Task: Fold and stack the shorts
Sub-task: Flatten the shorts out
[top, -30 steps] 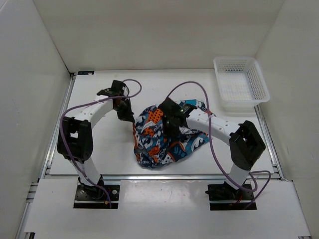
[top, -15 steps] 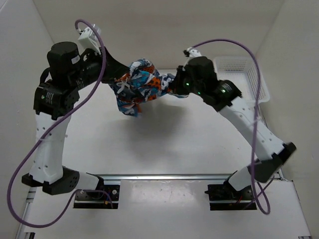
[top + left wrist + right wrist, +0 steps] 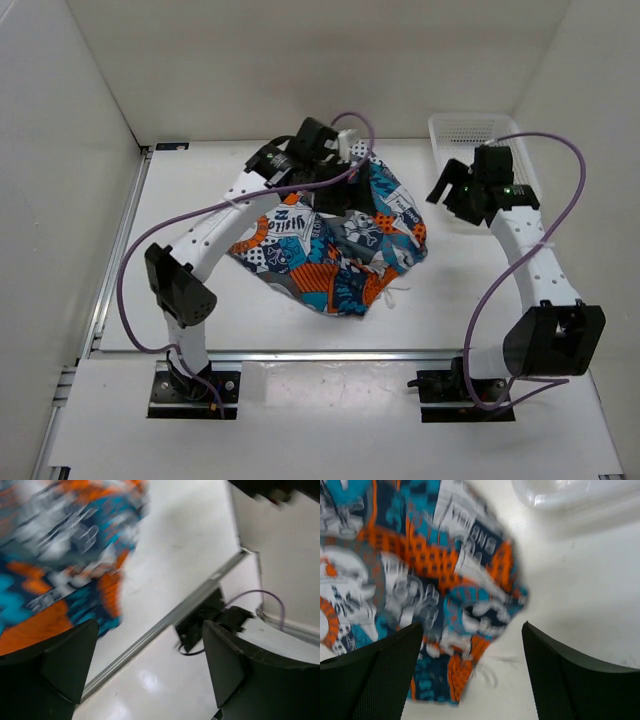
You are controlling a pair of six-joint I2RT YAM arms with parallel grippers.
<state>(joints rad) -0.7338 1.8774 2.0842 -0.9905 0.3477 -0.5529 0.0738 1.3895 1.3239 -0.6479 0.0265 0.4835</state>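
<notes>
The shorts (image 3: 335, 250) lie spread out on the table's middle, a patchwork print of teal, orange, navy and white with a white drawstring at their near right edge. My left gripper (image 3: 338, 192) hovers over their far edge, jaws open and empty; in the left wrist view (image 3: 150, 672) the shorts (image 3: 55, 550) are up to the left, blurred. My right gripper (image 3: 443, 196) is open just right of the shorts. In the right wrist view (image 3: 472, 677) it is empty, and the shorts (image 3: 420, 580) fill the left part.
A white mesh basket (image 3: 500, 135) stands at the back right corner, partly behind my right arm, and shows at the top of the right wrist view (image 3: 570, 497). White walls close in the table on three sides. A metal rail (image 3: 330, 352) runs along the near edge.
Half a second ago both grippers held the shorts bunched up in the air between them. Both have opened and risen, and the shorts now lie spread on the table.
</notes>
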